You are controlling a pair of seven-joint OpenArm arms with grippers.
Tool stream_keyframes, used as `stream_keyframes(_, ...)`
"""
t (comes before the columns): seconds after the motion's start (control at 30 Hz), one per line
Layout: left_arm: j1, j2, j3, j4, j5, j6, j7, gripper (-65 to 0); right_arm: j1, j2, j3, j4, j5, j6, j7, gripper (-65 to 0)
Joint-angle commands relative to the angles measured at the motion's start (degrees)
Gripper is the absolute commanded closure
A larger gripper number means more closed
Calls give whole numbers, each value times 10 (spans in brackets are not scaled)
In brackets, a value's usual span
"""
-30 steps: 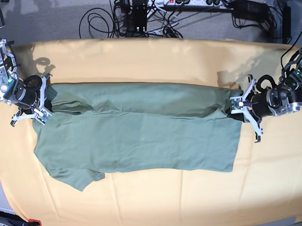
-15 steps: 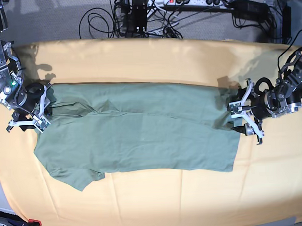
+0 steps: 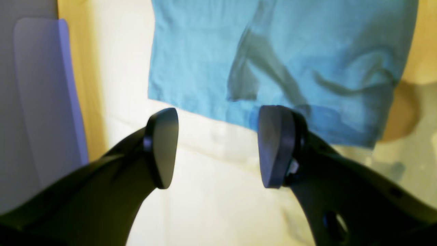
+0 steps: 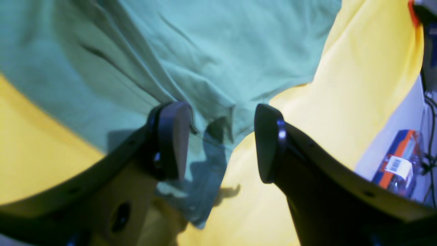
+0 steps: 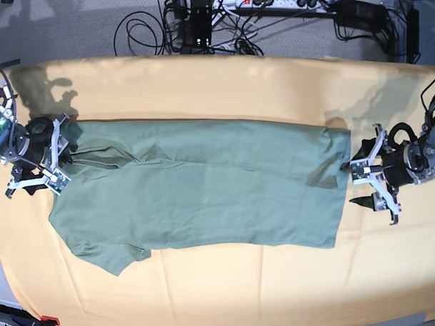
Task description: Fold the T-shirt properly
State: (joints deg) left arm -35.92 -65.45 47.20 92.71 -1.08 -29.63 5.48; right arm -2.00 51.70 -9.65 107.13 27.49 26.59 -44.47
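Note:
The sage-green T-shirt (image 5: 204, 188) lies flat across the yellow-orange cloth, folded lengthwise, with a sleeve (image 5: 110, 256) sticking out at the lower left. My left gripper (image 5: 365, 183) stands open just off the shirt's right edge. In the left wrist view its fingers (image 3: 164, 147) are wide apart over bare cloth, and the T-shirt hem (image 3: 273, 51) lies just ahead. My right gripper (image 5: 49, 160) is open at the shirt's left end. In the right wrist view a wrinkled edge of the T-shirt (image 4: 205, 51) lies under and between its spread fingers (image 4: 170, 136), which hold nothing.
The yellow-orange cloth (image 5: 215, 84) covers the whole table. Cables and a power strip (image 5: 269, 2) lie on the floor behind it. A small red item (image 5: 50, 320) sits at the front left corner. An orange-labelled object (image 4: 396, 167) shows off the table edge.
Both grippers have opened and let go of the shirt's ends. Each has drawn outward, the left one only just off the right edge, which now lies flat.

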Motion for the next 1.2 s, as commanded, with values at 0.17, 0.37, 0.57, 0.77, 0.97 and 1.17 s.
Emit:
stream_keyframes(0.17, -12, -25, -8, 5, -26, -67, -5, -370, -18, 26, 8, 14, 36, 70, -57, -329)
stream_keyframes(0.37, -7, -23, -8, 5, -26, -104, -12, -370, -72, 26, 8, 13, -27, 70, -37, -329)
stream_keyframes(0.57, 18, -23, -8, 4, -20, -104, -11, -370, -119, 26, 8, -18, -145, 32, 55, -330)
stream_keyframes(0.77, 21, -23, -8, 5, -18, -104, -11, -370, -121, 26, 7, -54, -194, -9, 95, -329)
stream_keyframes(0.97, 21, -23, -8, 5, -18, -104, -11, -370, -121, 26, 7, -90, -201, 6, 129, -327)
stream_keyframes(1.17, 21, -23, -8, 5, -26, -104, -11, -371, -121, 26, 7, -90, -201, -15, 128, -27)
